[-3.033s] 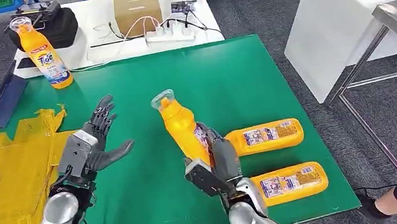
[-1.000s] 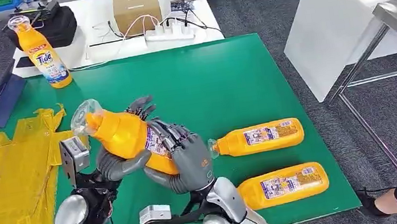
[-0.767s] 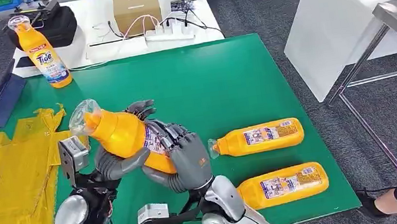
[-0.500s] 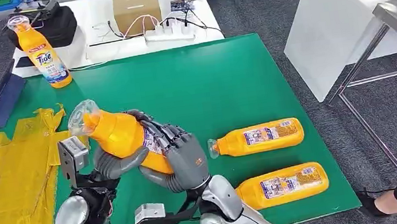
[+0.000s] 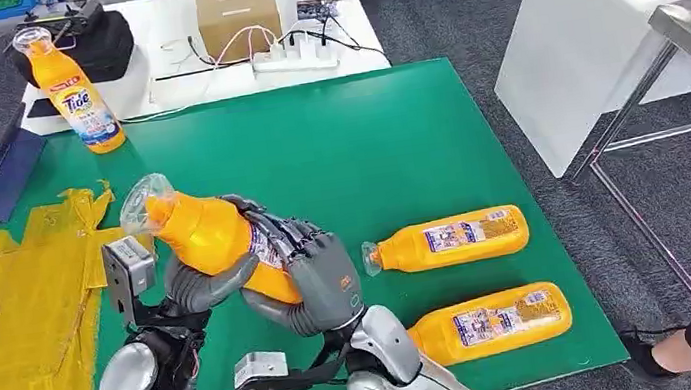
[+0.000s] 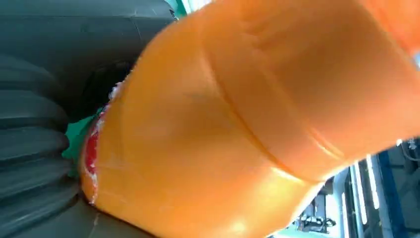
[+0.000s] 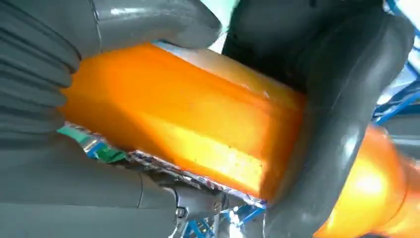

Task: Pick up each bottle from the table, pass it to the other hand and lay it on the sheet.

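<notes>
Bottle [image 5: 211, 241] hangs tilted above the table [image 5: 365, 142], grasped by both the left hand [image 5: 194, 283] and right hand [image 5: 318, 281]. Early release by the right risks it slipping short of the sheet [image 5: 5, 320].

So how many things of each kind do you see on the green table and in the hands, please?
Orange bottles: 4 (held bottle, lying bottle, nearer lying bottle, upright bottle)
Yellow sheet: 1
Dark blue flat case: 1
Total: 6
</notes>
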`<state>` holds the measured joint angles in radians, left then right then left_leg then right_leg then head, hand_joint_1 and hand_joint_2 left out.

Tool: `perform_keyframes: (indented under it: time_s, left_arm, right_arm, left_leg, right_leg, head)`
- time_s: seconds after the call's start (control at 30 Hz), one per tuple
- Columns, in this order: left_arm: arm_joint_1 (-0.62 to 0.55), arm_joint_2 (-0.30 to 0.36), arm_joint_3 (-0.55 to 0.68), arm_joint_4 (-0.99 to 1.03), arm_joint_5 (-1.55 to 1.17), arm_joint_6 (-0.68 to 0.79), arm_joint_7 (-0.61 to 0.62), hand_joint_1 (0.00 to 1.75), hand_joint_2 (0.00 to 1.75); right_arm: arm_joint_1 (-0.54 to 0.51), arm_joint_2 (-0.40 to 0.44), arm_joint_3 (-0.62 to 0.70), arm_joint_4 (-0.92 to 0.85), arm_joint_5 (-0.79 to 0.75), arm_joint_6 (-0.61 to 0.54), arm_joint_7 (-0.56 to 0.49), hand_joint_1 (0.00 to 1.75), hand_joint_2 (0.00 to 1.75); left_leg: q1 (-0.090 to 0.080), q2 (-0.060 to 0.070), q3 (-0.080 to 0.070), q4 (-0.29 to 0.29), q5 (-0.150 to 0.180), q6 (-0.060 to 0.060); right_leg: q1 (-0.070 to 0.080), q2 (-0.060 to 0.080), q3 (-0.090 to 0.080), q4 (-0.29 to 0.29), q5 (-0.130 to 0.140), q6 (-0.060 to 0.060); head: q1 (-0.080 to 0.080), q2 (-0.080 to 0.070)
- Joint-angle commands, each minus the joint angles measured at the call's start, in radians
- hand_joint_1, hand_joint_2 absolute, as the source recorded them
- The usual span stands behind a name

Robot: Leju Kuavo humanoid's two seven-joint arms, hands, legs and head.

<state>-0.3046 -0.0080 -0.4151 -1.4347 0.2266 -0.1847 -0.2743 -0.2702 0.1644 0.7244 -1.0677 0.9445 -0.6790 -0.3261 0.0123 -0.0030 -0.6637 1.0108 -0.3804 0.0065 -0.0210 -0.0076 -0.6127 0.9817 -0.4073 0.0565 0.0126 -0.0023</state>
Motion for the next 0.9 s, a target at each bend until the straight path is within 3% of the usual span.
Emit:
perform_keyframes:
  time_s: [0.03, 0.5, 0.67, 0.9]
  left_arm:
    - [-0.061, -0.031, 0.018, 0.073, 0.007, 0.005, 0.01, 1.75, 1.75]
    - [-0.065, -0.032, 0.059, 0.088, 0.027, 0.038, 0.01, 1.75, 1.75]
    - [-0.095, -0.015, 0.075, 0.108, -0.152, 0.209, -0.021, 1.75, 1.75]
    - [-0.16, 0.025, 0.144, 0.211, -0.595, 0.482, -0.003, 1.75, 1.75]
  right_arm:
    - [0.007, -0.007, 0.018, 0.022, 0.001, -0.019, -0.023, 0.0, 1.75]
    - [0.054, 0.013, -0.059, -0.05, 0.015, -0.019, -0.066, 0.0, 1.75]
    - [0.091, 0.026, -0.115, -0.112, 0.042, -0.019, -0.092, 0.0, 1.75]
    - [0.119, -0.058, -0.086, -0.302, -0.062, -0.019, -0.034, 0.0, 1.75]
  left_leg:
    - [0.0, -0.002, 0.005, 0.0, -0.002, 0.0]
    - [0.0, -0.002, 0.005, 0.001, -0.002, 0.0]
    - [0.001, -0.002, 0.005, 0.001, -0.002, 0.0]
    - [0.0, -0.001, 0.003, 0.0, -0.001, 0.0]
  right_leg:
    - [0.001, -0.002, 0.006, 0.0, -0.003, -0.003]
    - [0.001, -0.001, 0.006, 0.001, -0.003, -0.003]
    - [0.001, -0.002, 0.006, 0.001, -0.003, -0.003]
    - [0.0, -0.001, 0.003, 0.0, -0.001, -0.002]
  head:
    - [0.0, 0.0]
    - [0.0, 0.0]
    - [0.0, 0.0]
    - [0.0, 0.0]
